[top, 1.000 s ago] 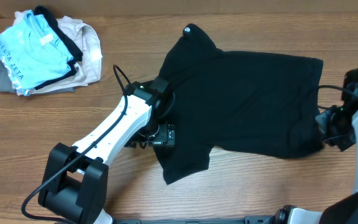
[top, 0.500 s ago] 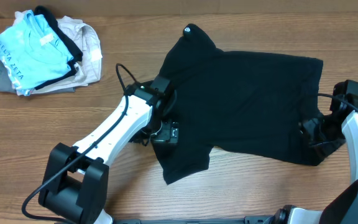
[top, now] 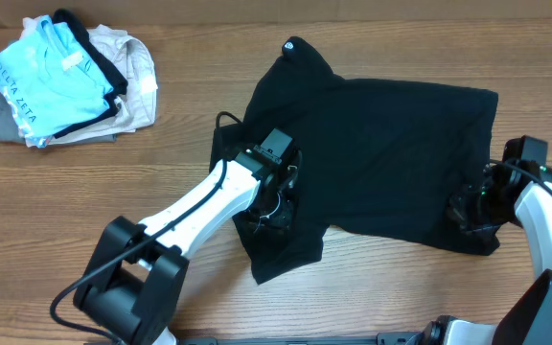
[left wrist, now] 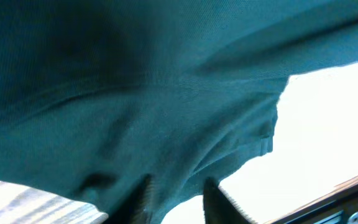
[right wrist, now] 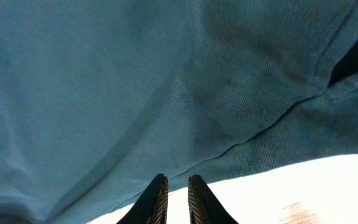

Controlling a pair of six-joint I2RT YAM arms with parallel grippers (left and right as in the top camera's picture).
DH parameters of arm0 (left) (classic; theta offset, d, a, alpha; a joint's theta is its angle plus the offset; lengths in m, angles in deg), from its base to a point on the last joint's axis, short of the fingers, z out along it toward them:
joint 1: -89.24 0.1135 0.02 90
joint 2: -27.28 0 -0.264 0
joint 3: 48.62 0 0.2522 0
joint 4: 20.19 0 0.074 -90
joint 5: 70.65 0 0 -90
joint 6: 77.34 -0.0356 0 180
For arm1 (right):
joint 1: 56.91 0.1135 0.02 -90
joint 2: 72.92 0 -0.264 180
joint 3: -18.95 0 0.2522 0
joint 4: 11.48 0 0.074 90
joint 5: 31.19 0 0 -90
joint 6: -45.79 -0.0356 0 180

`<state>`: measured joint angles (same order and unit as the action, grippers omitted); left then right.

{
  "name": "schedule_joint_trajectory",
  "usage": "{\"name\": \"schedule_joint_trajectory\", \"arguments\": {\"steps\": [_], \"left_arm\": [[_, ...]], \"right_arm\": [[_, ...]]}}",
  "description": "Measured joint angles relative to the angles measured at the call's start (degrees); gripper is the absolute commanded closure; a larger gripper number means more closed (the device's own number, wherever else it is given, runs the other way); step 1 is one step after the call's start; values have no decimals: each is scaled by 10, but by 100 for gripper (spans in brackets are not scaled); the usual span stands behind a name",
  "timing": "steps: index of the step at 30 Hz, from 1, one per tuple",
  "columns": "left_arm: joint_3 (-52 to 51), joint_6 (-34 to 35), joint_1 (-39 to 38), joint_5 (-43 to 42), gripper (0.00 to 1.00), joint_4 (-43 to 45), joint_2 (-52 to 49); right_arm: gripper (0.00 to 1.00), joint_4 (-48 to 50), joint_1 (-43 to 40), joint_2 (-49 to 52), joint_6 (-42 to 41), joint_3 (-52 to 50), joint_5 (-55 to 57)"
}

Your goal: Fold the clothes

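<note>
The black T-shirt (top: 381, 153) lies spread on the wooden table (top: 401, 287), its small white tag (top: 290, 44) at the far end. My left gripper (top: 274, 203) sits over the shirt's left part. In the left wrist view its jaws (left wrist: 179, 200) are drawn in, with a fold of the shirt's edge (left wrist: 135, 93) between them. My right gripper (top: 468, 206) is at the shirt's near right corner. Seen from the right wrist, its jaws (right wrist: 174, 186) are nearly together, with the hem (right wrist: 135, 81) at their tips.
A pile of other garments (top: 65, 81), light blue, beige and grey, sits at the table's far left corner. Bare wood shows in front of the shirt and between the shirt and the pile.
My left gripper slid right onto the shirt and its wide jaws drew in. My right gripper moved left onto the shirt's corner, opened, then closed again.
</note>
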<state>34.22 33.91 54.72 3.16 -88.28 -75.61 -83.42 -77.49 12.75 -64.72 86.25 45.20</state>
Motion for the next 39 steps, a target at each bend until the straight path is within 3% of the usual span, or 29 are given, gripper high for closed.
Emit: {"name": "schedule_joint_trajectory", "arguments": {"steps": [4,8,13,21,39], "left_arm": [[-1,18,1,-2,95,-4,-28],[-2,30,1,-4,96,-14,-58],[-3,43,1,-4,96,-20,-89],[0,54,7,-23,96,-64,-109],[-63,56,13,-61,96,-98,-101]], "right_arm": [[84,30,0,0,2,-26,-3],[85,64,0,0,1,-44,-6],[93,101,0,1,-5,-78,-8],[96,135,0,37,-27,-90,4],[96,99,-4,54,-114,-84,93]]}}
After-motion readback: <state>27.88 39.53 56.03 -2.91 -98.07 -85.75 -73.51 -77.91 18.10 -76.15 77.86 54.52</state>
